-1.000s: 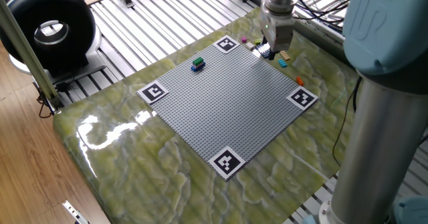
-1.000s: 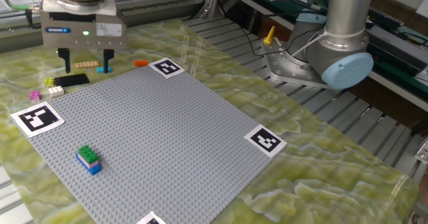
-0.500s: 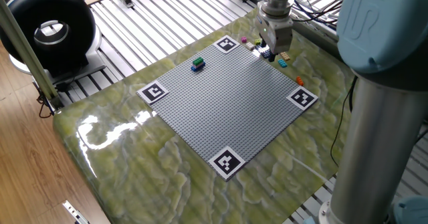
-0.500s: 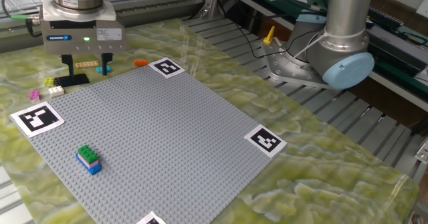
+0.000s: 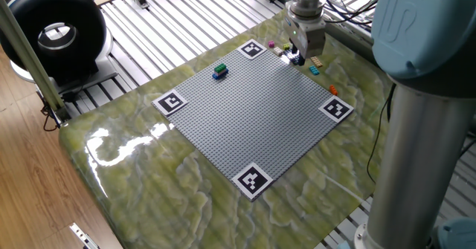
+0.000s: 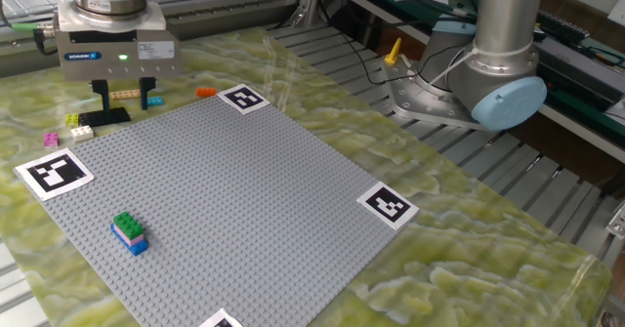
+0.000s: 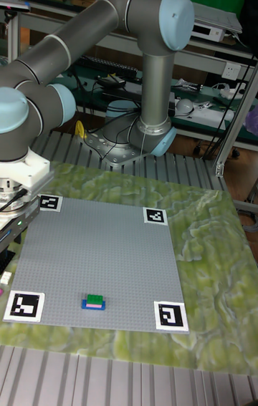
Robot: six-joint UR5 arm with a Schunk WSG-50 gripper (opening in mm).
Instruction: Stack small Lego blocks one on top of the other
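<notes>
Green marbled tabletop (image 6: pixel 293 63) sitting on a ribbed metal frame, with a big grey baseplate (image 6: pixel 225 200) taking up about a third of it and a marker tag (image 6: pixel 54 172) at each corner, presumably so the cameras can locate the plate.

Going left to right in the other fixed view: off the plate's far-left edge there's the loose pile, a pink brick (image 6: pixel 51 139), a yellow brick (image 6: pixel 73 119) with a white one just beside it, and a black piece (image 6: pixel 109 116). Looks like that's the supply, kept off the plate so the build area stays free. The gripper (image 6: pixel 121 95) hangs right over this pile, fingers (image 6: pixel 101 97) pointing straight down and closing at the black piece, so the guess is it's making a pick. A tan strip and a cyan brick (image 6: pixel 156 100) lie just behind it, an orange brick (image 6: pixel 205 92) further right, near the corner tag.

The stack (image 6: pixel 129 232) sits well apart, on the plate's near-left side: green on top, pink and blue under it, pressed onto the studs so it stays put.

Far right is just the arm's base (image 6: pixel 479 83).
</notes>
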